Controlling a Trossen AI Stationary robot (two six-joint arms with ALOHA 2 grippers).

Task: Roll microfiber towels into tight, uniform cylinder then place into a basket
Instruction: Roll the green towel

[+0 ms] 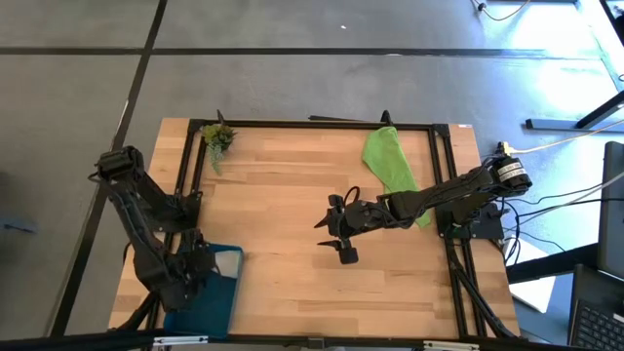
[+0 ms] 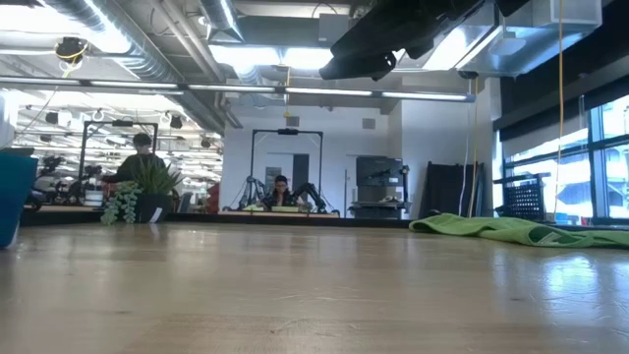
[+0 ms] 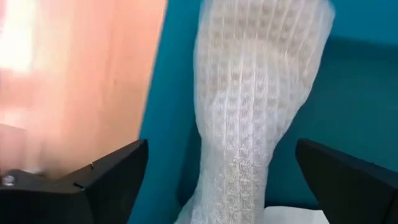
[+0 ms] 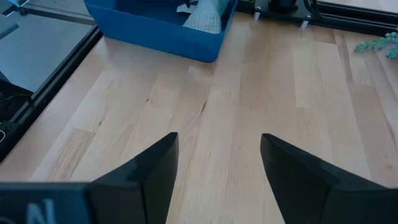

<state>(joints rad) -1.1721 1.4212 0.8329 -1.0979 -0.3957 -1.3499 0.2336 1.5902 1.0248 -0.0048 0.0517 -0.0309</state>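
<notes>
The light grey towel [image 3: 255,93] lies rolled lengthwise inside the teal basket [image 3: 360,74], which stands at the table's near left corner [image 1: 219,292]. My left gripper [image 1: 193,276] hangs over the basket, pointing steeply down. It is open, with a finger on either side of the roll and a gap to each [image 3: 222,149]. The lime green towel [image 1: 388,161] lies spread on the table at the far right, partly under my right arm. My right gripper [image 1: 341,237] stands open above the bare table middle [image 4: 217,162]; from there the basket [image 4: 161,28] and grey towel [image 4: 204,17] show ahead.
A small potted green plant stands at the far left corner. A black frame rail [image 1: 322,124] runs around the table edges. In the low view the green towel [image 2: 521,231] lies flat at the right, and people show in the room behind.
</notes>
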